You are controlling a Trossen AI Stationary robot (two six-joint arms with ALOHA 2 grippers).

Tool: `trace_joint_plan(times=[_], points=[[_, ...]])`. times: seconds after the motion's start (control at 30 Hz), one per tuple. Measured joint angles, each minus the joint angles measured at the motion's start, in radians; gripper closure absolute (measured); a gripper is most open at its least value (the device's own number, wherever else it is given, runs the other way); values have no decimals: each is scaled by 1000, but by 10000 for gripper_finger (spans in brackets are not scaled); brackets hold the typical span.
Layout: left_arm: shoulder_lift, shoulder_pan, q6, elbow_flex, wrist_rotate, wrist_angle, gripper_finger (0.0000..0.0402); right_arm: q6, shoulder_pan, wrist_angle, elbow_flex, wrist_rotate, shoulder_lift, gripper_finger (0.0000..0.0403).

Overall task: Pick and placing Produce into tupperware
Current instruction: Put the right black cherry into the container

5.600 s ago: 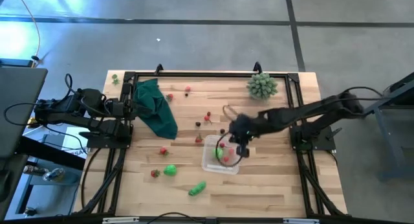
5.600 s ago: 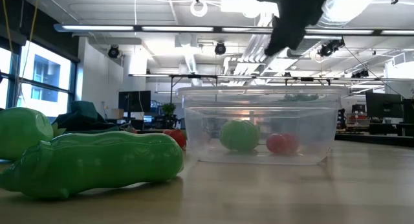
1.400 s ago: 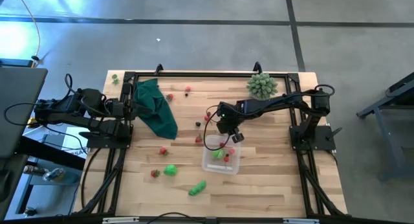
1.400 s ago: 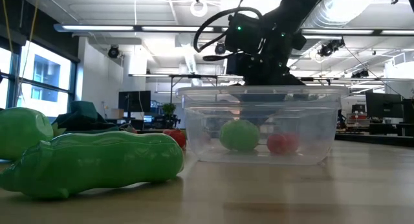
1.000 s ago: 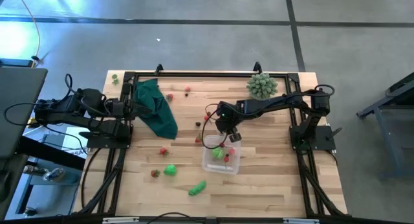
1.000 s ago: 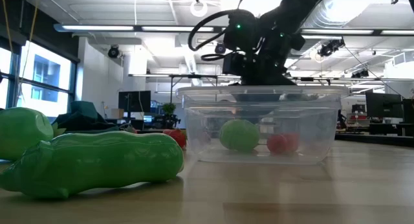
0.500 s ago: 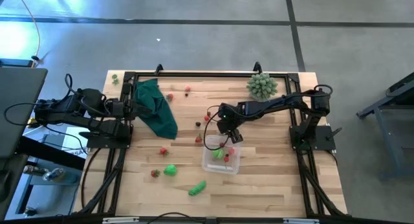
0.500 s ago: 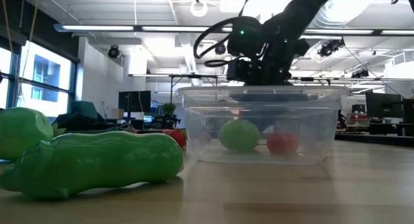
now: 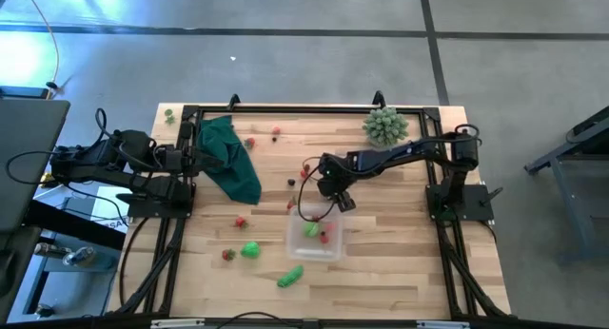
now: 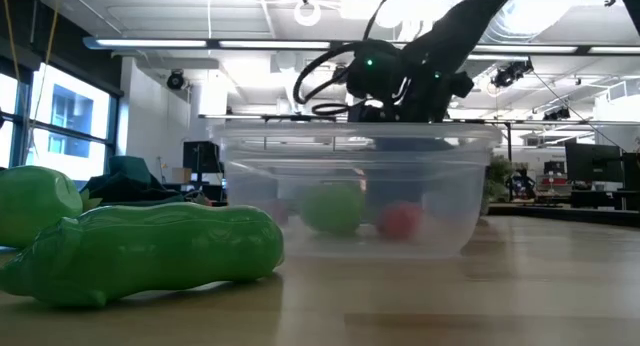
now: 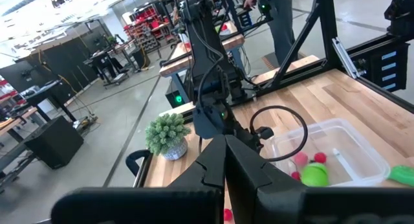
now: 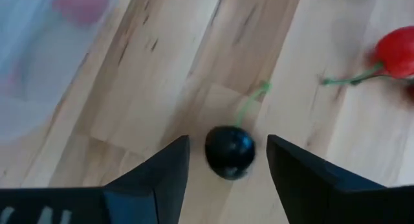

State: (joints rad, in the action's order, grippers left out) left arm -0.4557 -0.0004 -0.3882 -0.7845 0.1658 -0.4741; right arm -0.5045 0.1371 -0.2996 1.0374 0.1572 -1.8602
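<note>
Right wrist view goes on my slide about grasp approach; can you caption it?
Open right end effector straddling a dark cherry on the wooden table, tupperware blurred alongside.

The clear plastic rectangular container (image 9: 315, 237) is set near the middle of the wooden bench (image 9: 400, 262), with a round green piece (image 9: 311, 230) inside. The right hand (image 12: 226, 160) is placed around a dark berry (image 12: 229, 151) behind it.

No legible text or labels.
</note>
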Motion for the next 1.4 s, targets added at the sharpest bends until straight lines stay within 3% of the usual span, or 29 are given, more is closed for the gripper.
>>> trace_joint_plan(times=[0.37, 0.7, 0.97, 1.4], points=[[0, 0, 0, 0, 0, 0, 401, -1, 1, -3, 1, -20, -2, 206], [0, 0, 0, 0, 0, 0, 401, 7, 0, -17, 1, -4, -2, 276], [0, 0, 0, 0, 0, 0, 401, 59, 1, -18, 1, -4, -2, 294], [0, 0, 0, 0, 0, 0, 401, 69, 6, -108, 114, -154, 51, 294]])
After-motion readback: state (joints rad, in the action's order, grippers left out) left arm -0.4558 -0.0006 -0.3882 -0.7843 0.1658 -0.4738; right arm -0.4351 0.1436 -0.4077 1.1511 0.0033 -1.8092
